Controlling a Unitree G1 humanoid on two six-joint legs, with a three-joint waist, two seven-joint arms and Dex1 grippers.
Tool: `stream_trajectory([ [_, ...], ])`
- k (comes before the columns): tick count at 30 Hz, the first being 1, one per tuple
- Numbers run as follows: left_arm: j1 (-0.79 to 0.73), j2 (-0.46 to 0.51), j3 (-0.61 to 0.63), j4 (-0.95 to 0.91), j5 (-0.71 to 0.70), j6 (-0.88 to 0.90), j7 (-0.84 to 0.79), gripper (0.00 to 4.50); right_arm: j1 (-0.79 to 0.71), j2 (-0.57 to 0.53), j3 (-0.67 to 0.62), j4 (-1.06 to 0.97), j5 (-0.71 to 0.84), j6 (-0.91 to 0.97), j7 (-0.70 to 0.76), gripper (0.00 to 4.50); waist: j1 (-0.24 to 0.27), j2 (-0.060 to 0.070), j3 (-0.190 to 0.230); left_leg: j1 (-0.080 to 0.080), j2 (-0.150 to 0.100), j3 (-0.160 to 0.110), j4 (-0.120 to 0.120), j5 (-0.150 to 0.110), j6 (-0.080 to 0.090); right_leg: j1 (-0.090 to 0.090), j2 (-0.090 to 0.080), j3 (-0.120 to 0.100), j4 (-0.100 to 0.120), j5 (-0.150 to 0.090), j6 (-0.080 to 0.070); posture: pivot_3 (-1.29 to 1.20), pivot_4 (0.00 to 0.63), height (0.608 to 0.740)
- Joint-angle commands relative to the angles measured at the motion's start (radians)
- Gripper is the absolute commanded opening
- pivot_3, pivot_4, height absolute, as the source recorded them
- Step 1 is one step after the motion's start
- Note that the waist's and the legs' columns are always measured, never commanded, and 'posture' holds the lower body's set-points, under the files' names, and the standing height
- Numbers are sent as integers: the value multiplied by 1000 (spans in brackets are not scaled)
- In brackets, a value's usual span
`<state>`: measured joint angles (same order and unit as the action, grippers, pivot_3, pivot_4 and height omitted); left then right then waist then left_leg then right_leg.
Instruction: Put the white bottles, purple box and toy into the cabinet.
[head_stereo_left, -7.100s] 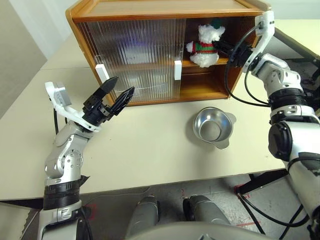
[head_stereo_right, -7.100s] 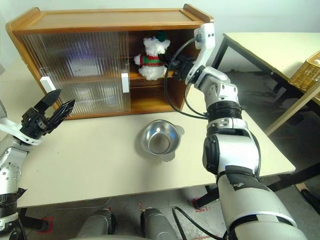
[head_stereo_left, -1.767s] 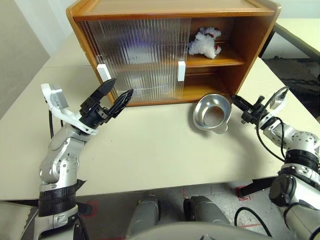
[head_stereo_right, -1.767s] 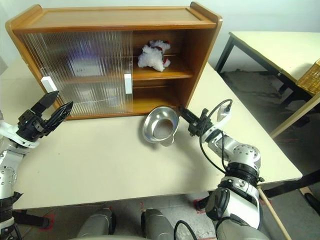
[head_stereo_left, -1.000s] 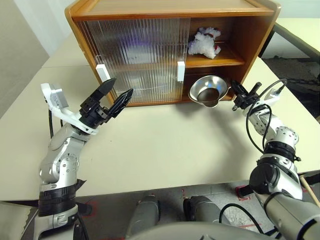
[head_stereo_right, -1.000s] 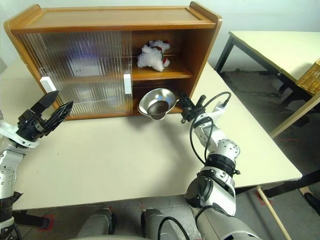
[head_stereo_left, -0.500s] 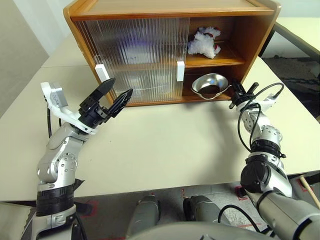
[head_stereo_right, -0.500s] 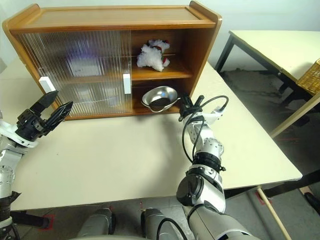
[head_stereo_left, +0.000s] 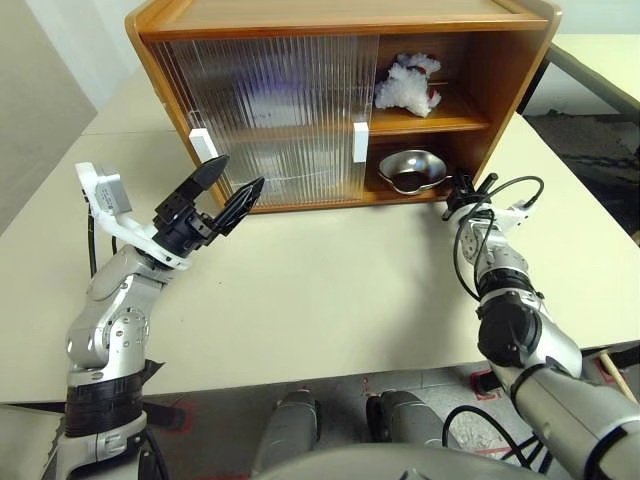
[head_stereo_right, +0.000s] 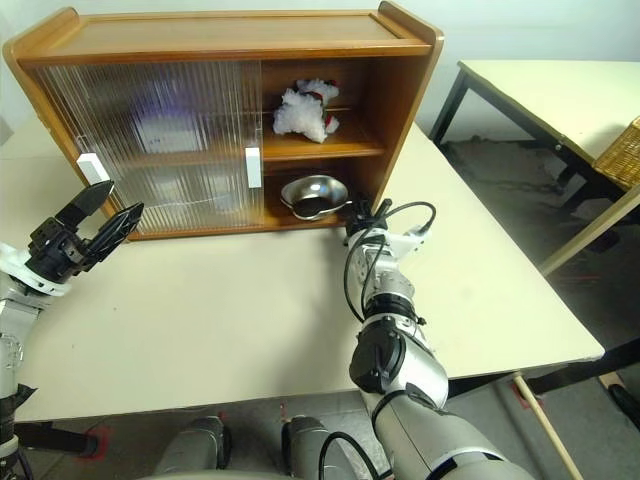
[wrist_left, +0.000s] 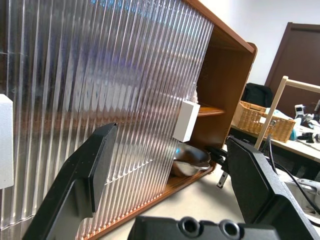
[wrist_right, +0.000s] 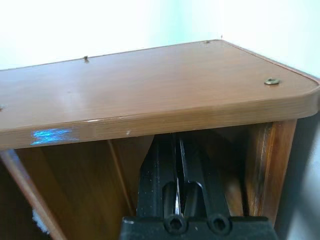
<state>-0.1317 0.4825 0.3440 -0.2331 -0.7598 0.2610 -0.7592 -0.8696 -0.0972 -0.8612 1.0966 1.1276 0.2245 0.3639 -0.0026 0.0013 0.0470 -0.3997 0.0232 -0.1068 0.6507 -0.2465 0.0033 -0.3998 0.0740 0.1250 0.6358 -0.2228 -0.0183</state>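
Observation:
The cabinet (head_stereo_left: 340, 25) stands at the back of the table, its right side open. The toy (head_stereo_left: 407, 85) lies on its side on the upper shelf. A steel bowl (head_stereo_left: 410, 170) sits in the lower compartment, and my right gripper (head_stereo_left: 452, 193) is shut on its handle tab at the cabinet's front edge. My left gripper (head_stereo_left: 240, 172) hangs open and empty in front of the left ribbed door, near its white handle (head_stereo_left: 203, 147). The white bottles and the purple box are hidden; a blurred purple-white patch (head_stereo_left: 270, 95) shows through the ribbed doors.
The cream table (head_stereo_left: 330, 290) spreads in front of the cabinet. A second table and a wicker basket (head_stereo_right: 620, 140) stand off to the right, with a wooden stick (head_stereo_right: 540, 420) near the floor there.
My right gripper has carried the steel bowl from the table into the cabinet's lower compartment and lowered it there. The toy, earlier held upright, now lies on the shelf. The left gripper stayed put.

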Motion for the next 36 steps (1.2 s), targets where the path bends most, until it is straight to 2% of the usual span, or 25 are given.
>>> stream_trajectory([
  [1,15,10,22,-18,-11,7,4,4500,-32,-4,-30,77,-14,-70,26,45,1,0,0,0,0,0,0,0,0,0,0,0,0,0,-1,64,69,740],
  [13,38,22,38,-37,-20,9,16,4500,-79,11,-35,155,-61,-164,47,45,8,0,0,0,0,0,0,0,0,0,0,-1,0,0,-6,85,64,740],
  [17,43,13,34,-34,-14,1,15,4500,-89,11,-9,141,-92,-102,85,1093,9,0,0,1,0,0,0,0,0,0,0,-1,0,0,-8,85,60,740],
  [26,22,-20,2,-6,-1,-19,5,4500,-45,-10,36,51,-143,48,188,4416,8,0,0,1,0,1,0,0,0,0,0,-1,1,1,-8,58,59,740],
  [36,-5,-35,-24,30,6,-32,-15,4500,122,-46,104,-186,-173,216,161,4467,1,0,0,1,0,1,4,0,0,1,0,-1,3,2,-7,13,62,740],
])
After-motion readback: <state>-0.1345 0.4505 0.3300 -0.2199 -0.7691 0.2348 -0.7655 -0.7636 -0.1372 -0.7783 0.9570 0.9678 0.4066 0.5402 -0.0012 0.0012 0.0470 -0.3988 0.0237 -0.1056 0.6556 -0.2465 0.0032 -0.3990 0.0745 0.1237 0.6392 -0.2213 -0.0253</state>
